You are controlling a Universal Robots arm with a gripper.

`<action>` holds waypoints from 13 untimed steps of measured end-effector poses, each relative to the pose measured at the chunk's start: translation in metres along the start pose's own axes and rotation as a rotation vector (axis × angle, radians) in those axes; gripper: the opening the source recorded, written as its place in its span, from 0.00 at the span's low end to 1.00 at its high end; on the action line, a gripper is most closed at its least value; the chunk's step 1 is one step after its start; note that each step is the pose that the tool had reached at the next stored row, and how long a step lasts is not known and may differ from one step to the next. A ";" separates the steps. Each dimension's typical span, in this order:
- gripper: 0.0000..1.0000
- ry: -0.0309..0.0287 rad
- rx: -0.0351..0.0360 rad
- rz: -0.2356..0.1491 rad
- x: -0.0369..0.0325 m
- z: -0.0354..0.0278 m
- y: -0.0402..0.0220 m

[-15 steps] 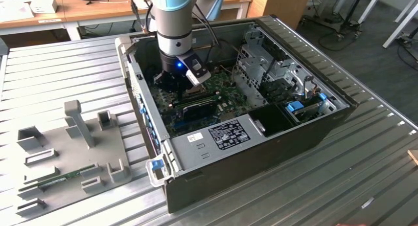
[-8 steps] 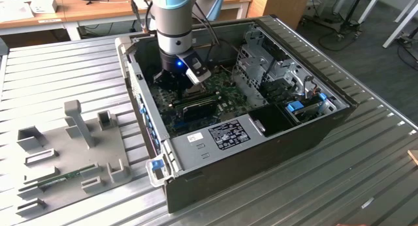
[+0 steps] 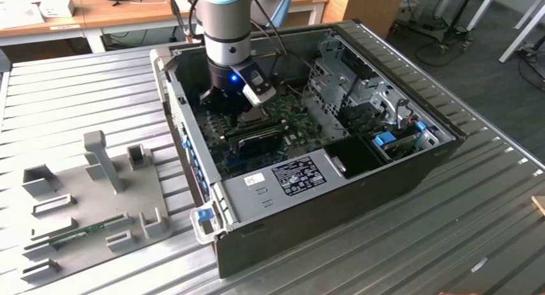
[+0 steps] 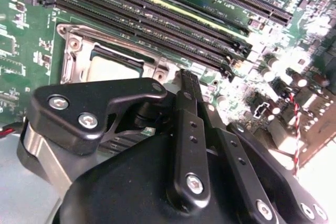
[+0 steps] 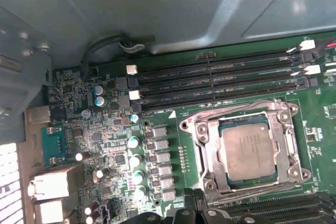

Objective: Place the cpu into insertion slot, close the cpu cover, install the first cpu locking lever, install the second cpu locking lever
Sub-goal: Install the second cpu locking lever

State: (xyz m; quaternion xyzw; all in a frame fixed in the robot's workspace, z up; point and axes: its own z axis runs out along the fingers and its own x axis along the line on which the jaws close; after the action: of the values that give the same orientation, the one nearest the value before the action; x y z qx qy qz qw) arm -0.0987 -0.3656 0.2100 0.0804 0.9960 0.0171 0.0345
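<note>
A robot arm reaches down into an open computer case [image 3: 341,161] lying on a ribbed metal table [image 3: 76,97], its gripper [image 3: 242,110] hanging low over the green motherboard [image 3: 298,119] in the exterior view. In the first wrist view the cpu [image 5: 247,149], a pale square chip, already sits flat inside the insertion slot [image 5: 223,169], and the cpu cover [image 5: 207,145] appears to lie closed around it, its square window framing the chip. The long black memory slots [image 5: 220,85] run just beside the socket. The second wrist view looks past the black gripper body, where the silvery frame and the chip beneath it show close ahead of the tool. The fingers are drawn together, and nothing is seen held between them. By this evidence the placing step looks done and the cover step looks done or nearly so; whether either locking lever is latched cannot be made out, so that part of the job is best judged as outstanding. A grey fixture tray [image 3: 94,199] with upright pegs lies on the table toward the exterior view's left, well apart from the case.
</note>
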 end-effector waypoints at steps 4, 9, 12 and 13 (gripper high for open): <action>0.10 0.0000 -0.0001 0.000 -0.0003 -0.0045 0.0002; 0.10 0.0000 -0.0005 0.000 -0.0005 -0.0046 0.0002; 0.10 0.0000 -0.0006 0.000 -0.0062 -0.0042 0.0012; 0.10 0.0000 -0.0005 0.000 -0.0091 -0.0039 0.0018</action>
State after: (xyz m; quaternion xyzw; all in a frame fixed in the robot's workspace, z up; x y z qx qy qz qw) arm -0.0898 -0.3655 0.2146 0.0804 0.9960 0.0174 0.0345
